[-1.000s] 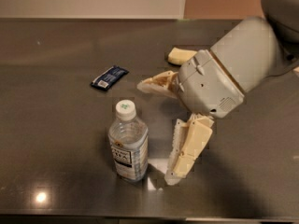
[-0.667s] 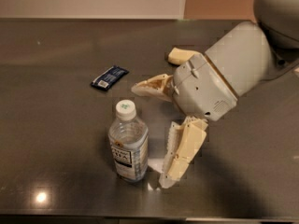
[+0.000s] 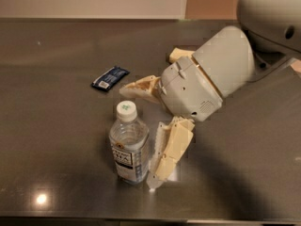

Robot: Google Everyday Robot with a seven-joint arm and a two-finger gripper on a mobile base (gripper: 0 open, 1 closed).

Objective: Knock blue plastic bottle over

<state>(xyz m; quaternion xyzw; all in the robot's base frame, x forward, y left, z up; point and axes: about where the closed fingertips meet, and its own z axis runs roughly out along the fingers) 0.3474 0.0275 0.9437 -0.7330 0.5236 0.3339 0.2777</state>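
Observation:
The blue plastic bottle (image 3: 129,147), clear with a white cap and a white-and-pale-blue label, stands upright near the table's front edge. My gripper (image 3: 138,137) is open, its cream fingers spread wide. One finger (image 3: 170,152) reaches down along the bottle's right side, touching it or nearly so. The other finger (image 3: 141,87) points left just behind the bottle's cap. The grey wrist housing (image 3: 202,79) sits to the right of the bottle.
A flat dark blue packet (image 3: 109,77) lies on the dark table (image 3: 51,126) behind and left of the bottle. A cream-coloured piece (image 3: 178,54) shows behind the wrist. The table's front edge runs close below the bottle.
My gripper has moved left, bringing the lower finger up against the bottle's right side. The bottle still stands upright in the same place.

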